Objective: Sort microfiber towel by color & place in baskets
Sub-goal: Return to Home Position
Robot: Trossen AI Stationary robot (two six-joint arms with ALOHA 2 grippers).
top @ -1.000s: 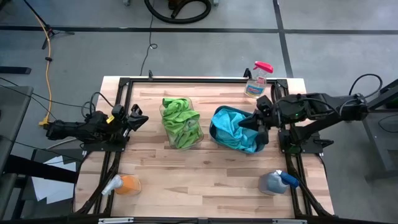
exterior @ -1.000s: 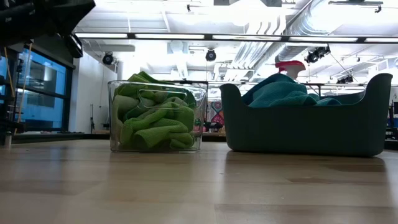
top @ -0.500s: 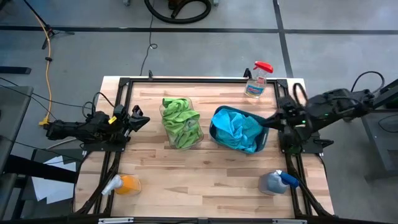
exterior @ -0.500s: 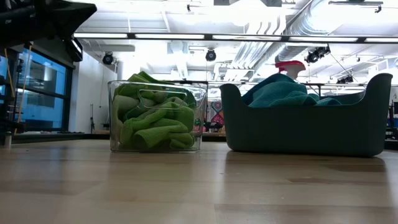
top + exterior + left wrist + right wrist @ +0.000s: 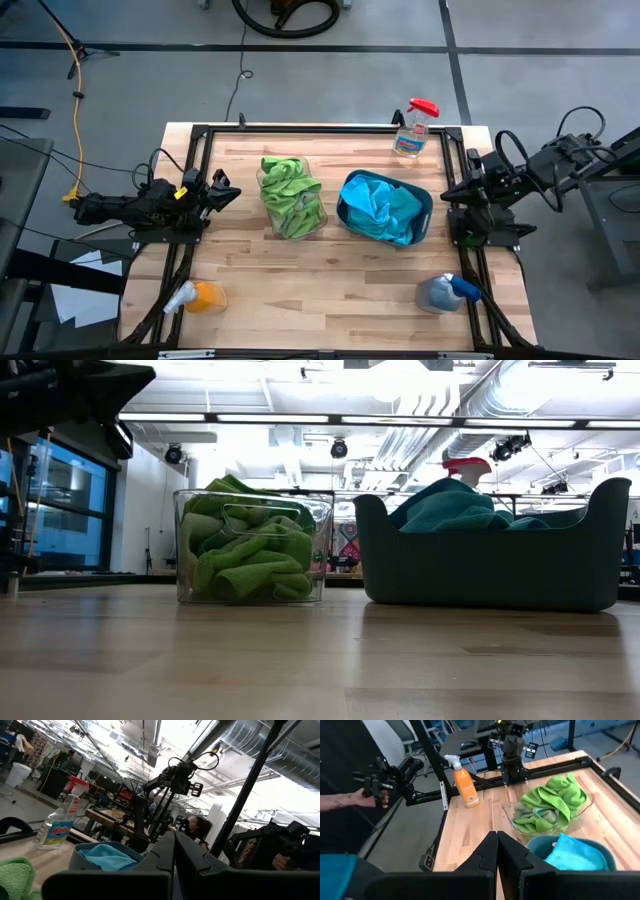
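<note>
Green towels [image 5: 288,195] fill the clear basket [image 5: 318,510]; blue towels [image 5: 385,210] fill the teal basket [image 5: 480,570] just beside it. Both arms are held up above the table, well apart from the clear basket on either side, with the left gripper [image 5: 224,192] and right gripper [image 5: 448,191] clenched on nothing.

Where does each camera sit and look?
High view: above, looking straight down; left gripper and right gripper at opposite sides of the table.
Low view: tabletop height, level toward clear basket and teal basket; an arm shows top left.
Left wrist view: left wrist, past its gripper toward the teal basket.
Right wrist view: right wrist, past its gripper toward green towels.
Wrist views share the teal basket.
</note>
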